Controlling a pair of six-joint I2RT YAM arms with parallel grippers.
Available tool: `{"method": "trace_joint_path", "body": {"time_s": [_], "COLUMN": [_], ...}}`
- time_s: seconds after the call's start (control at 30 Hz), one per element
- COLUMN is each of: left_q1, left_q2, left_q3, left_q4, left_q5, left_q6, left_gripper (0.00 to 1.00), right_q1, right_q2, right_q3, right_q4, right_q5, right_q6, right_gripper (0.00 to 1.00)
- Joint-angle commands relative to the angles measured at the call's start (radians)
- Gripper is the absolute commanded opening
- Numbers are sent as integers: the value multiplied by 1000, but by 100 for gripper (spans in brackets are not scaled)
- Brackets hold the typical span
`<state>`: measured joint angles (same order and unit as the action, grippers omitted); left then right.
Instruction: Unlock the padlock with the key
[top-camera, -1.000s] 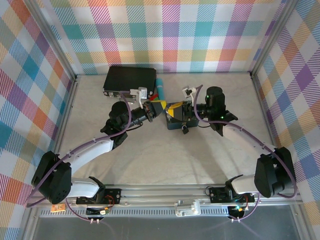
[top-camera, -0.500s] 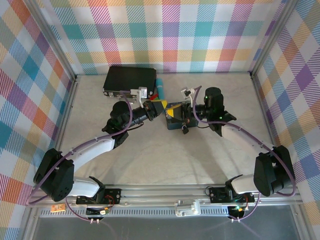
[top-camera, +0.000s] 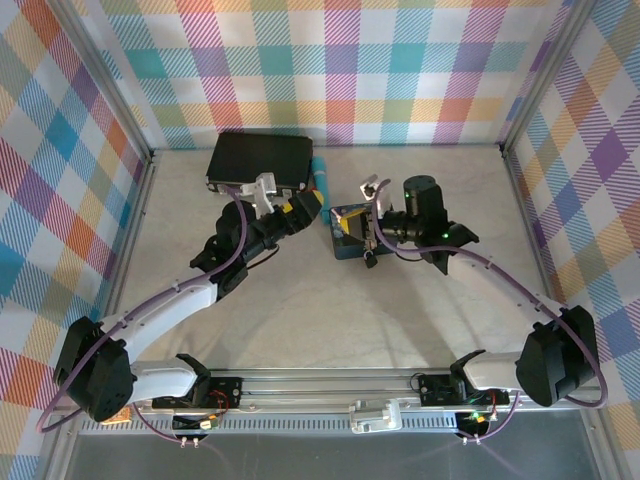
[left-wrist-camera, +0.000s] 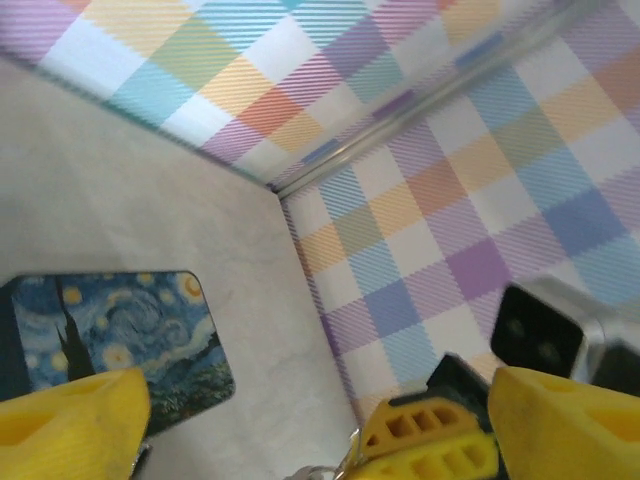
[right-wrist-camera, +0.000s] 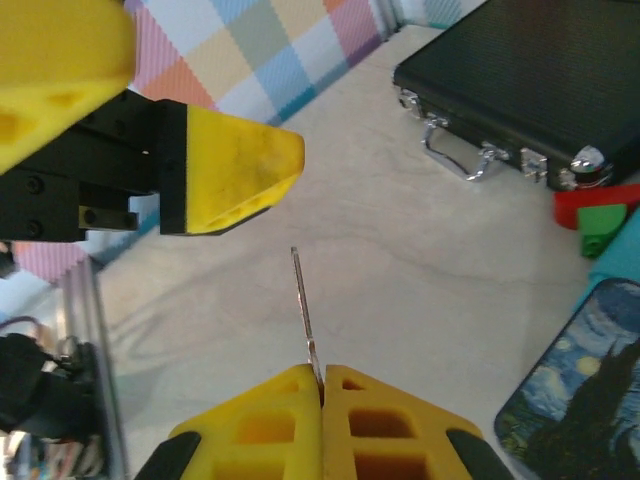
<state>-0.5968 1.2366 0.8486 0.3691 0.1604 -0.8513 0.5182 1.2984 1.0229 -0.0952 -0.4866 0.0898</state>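
My right gripper (right-wrist-camera: 322, 380) is shut on the key (right-wrist-camera: 302, 305), a thin dark sliver that sticks out past the fingertips above the bare table. It hovers by the blue starry-night tin (top-camera: 349, 232). My left gripper (top-camera: 303, 208) stands open a short way to the left, facing the key, with nothing between its yellow fingers (right-wrist-camera: 238, 170). A small silvery loop (left-wrist-camera: 308, 470) peeks in at the bottom edge of the left wrist view, beside the right fingers (left-wrist-camera: 440, 440). I cannot tell whether that loop is the padlock.
A black case (top-camera: 260, 158) with a silver latch lies at the back left. A teal tube (top-camera: 322, 178) and small red and green pieces (right-wrist-camera: 593, 215) lie between it and the tin. Checked walls close in the back and both sides.
My left gripper has drawn back to the left, away from the tin and the right gripper. The right gripper still holds the key and has shifted only slightly.
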Motion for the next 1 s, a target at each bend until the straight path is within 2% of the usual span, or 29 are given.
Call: {"method": "trace_joint_path", "body": {"time_s": [0.0, 0.13, 0.27, 0.6, 0.8, 0.97], "left_q1": [-13, -40, -58, -80, -81, -84], "left_q2": [46, 116, 173, 191, 191, 195], "left_q3": [52, 55, 54, 69, 80, 89], "left_q4": [-74, 4, 67, 59, 47, 17], "left_q5": [-35, -51, -58, -83, -84, -81], "left_q6": [-199, -282, -343, -334, -338, -335], "left_gripper": [75, 61, 54, 51, 39, 38], "right_q1": [48, 59, 84, 104, 130, 150], "right_q2": [28, 63, 70, 123, 136, 132], "right_q3": [61, 75, 73, 95, 99, 98], "right_q4": [-80, -69, -61, -93, -92, -87], "right_q5": [209, 255, 307, 319, 368, 401], "right_q6": [-95, -99, -130, -162, -209, -233], "right_gripper": [0, 0, 0, 0, 0, 0]}}
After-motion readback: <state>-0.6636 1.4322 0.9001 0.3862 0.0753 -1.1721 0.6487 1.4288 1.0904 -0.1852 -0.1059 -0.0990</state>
